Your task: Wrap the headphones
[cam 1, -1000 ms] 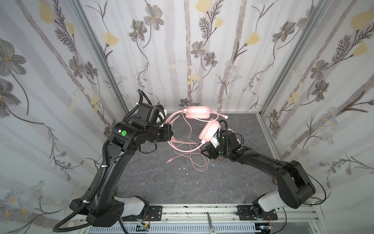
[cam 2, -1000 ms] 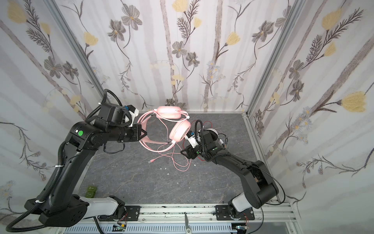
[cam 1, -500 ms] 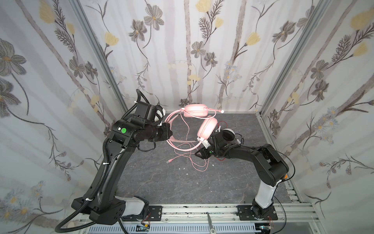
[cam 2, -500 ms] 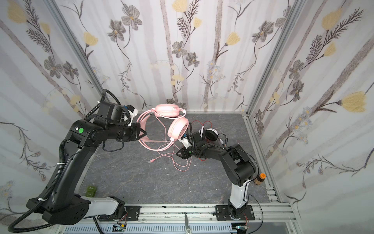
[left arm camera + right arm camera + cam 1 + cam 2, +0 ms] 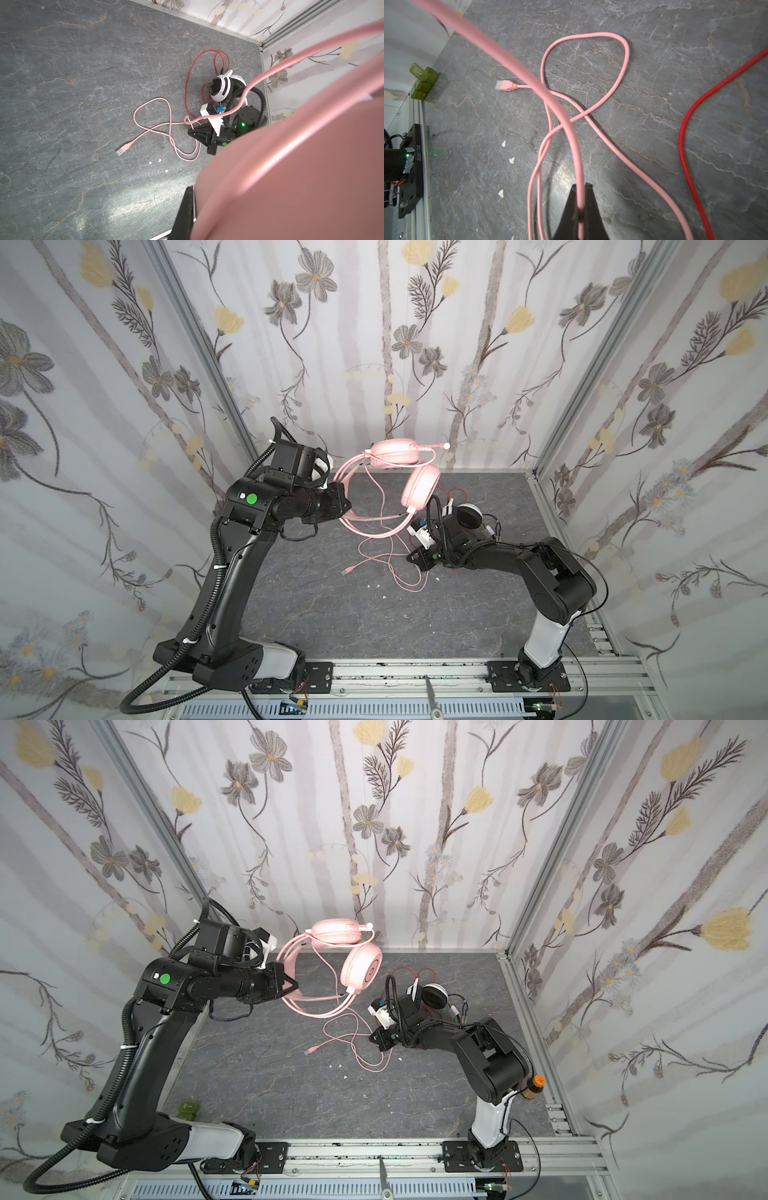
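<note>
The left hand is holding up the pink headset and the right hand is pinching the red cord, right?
No: the right wrist view shows the right hand shut on the pink cord; the red cord lies untouched. The left hand does hold the pink headset.

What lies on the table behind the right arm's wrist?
The white-and-black headset: one black earpad and loops of its red cord show. The right arm covers much of the rest.

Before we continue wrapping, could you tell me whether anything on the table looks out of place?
A few white scraps litter the grey table beside the loose pink cord. A green block and a brown orange-capped bottle sit at its near edges, seemingly unrelated to the wrapping.
</note>
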You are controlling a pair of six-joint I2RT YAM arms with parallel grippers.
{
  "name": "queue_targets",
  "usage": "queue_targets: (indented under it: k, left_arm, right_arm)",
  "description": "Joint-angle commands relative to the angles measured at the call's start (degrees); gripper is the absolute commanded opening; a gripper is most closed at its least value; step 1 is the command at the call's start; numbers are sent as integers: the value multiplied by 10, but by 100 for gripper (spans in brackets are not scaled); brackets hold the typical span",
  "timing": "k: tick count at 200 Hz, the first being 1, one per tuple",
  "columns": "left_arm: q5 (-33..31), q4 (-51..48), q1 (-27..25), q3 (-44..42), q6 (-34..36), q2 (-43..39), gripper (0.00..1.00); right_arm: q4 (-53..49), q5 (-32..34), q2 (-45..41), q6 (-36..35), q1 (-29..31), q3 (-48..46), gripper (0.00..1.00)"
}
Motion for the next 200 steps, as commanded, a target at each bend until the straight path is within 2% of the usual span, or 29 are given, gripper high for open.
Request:
queue_targets:
  k: [1, 38, 63, 118, 148, 200]
  left_arm:
    - [-14, 34, 16, 4, -35, 2, 0]
    - [-27, 66, 69, -13, -60, 16, 0]
    - [-66, 78, 90, -20, -66, 37, 0]
    - [-176, 58, 96, -20, -40, 87, 0]
    - [-182, 64, 95, -38, -40, 96, 0]
    - [-177, 116, 77, -133, -41, 94, 0]
  right_arm:
    - [-3, 11, -38, -17, 1, -18, 0]
    - [-67, 83, -119, -39, 23, -50, 0]
    - [-110, 143, -176, -43, 52, -63, 0]
    - [-181, 161, -303, -36, 91, -57, 0]
    - [-216, 177, -364, -39, 120, -43, 0]
    - [-298, 186, -429, -58, 145, 4, 0]
